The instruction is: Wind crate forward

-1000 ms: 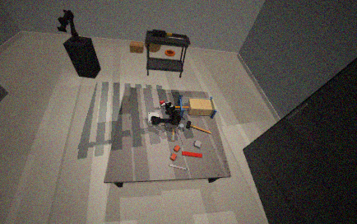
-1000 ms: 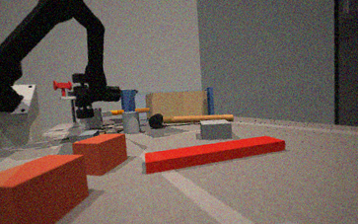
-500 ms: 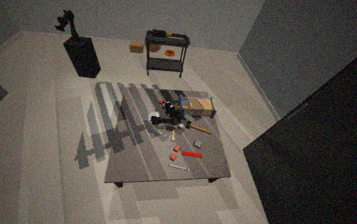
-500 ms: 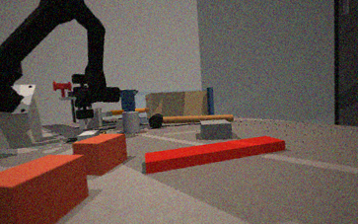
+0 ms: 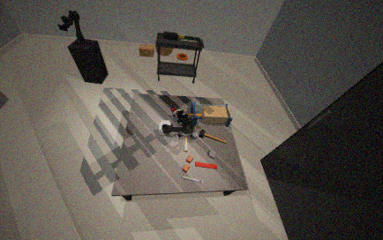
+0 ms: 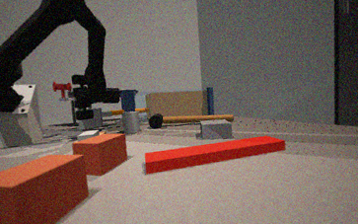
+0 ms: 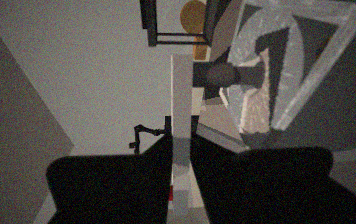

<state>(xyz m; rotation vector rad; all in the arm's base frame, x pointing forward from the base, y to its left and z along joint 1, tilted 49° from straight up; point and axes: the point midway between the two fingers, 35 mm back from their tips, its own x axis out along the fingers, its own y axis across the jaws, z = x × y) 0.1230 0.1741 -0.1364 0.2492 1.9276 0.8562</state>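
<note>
My gripper (image 5: 178, 113) (image 6: 75, 97) (image 7: 179, 137) is shut on the pale bar of the winch handle (image 7: 181, 95). The bar lies about level; its red grip (image 5: 173, 109) (image 6: 62, 86) stands up, and its dark key (image 7: 207, 74) (image 6: 73, 109) points down. A grey block (image 6: 94, 117), apparently the winch, shows beside the key; whether the key is in the hole I cannot tell. The tan crate (image 5: 216, 115) (image 6: 176, 103) sits flat-looking between blue rack parts (image 5: 229, 116) (image 6: 211, 101). An orange strap (image 5: 194, 115) (image 6: 134, 110) runs from it toward the winch. The crate's contact with the frame is unclear.
A hammer (image 5: 214, 138) (image 6: 195, 118) and a grey cylinder (image 6: 131, 122) lie or stand near the rack. A grey block (image 5: 211, 153) (image 6: 216, 128), a red bar (image 5: 206, 166) (image 6: 214, 153), two orange blocks (image 5: 186, 168) (image 6: 100, 153) and a pale tool (image 5: 192, 179) are farther off.
</note>
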